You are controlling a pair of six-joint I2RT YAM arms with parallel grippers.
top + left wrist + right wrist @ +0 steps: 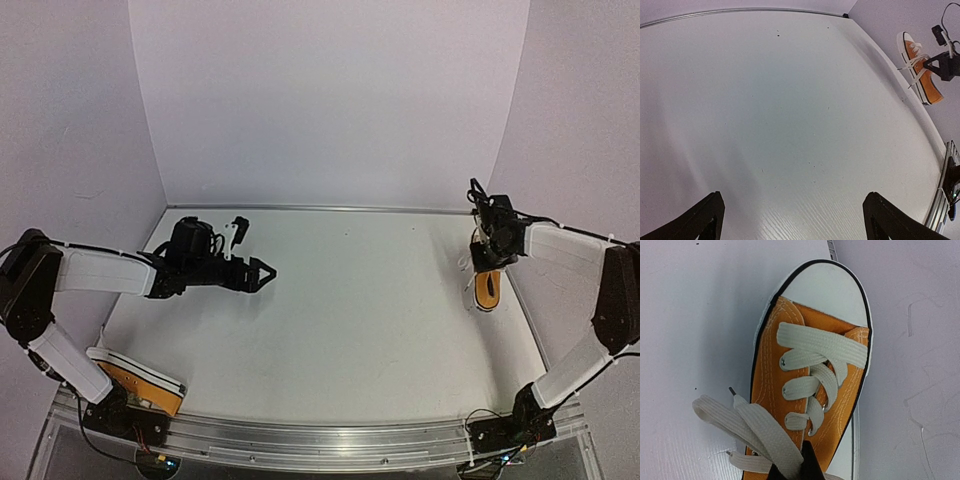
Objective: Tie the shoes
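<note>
The right gripper's (796, 469) black fingertips sit closest to the right wrist camera, at the bottom edge of its view. They are pinched together on a flat white lace (760, 427). The lace runs up and to the left from the tips, and its free end hangs above the white table (350, 310). Just beyond the tips is a small orange-yellow canvas sneaker (771, 365), held up off the table. It has a white rubber toe cap and white laces crossing its eyelets. Its toe points away from the gripper.

From the top external camera, this shoe hangs in the air near the right edge of the table, close to the right wall. The right gripper hangs directly over its laced upper.

The second orange-yellow sneaker with a white sole (140, 378) lies at the near left corner, just beside the left arm's base. A white arm link partly hides it.

The left gripper (262, 272) is over the left half of the table, well apart from both shoes. Its jaws are spread wide and hold nothing. In the left wrist view, its two dark fingers (705, 220) frame bare tabletop, with the far shoe and the right gripper small at the upper right.
</note>
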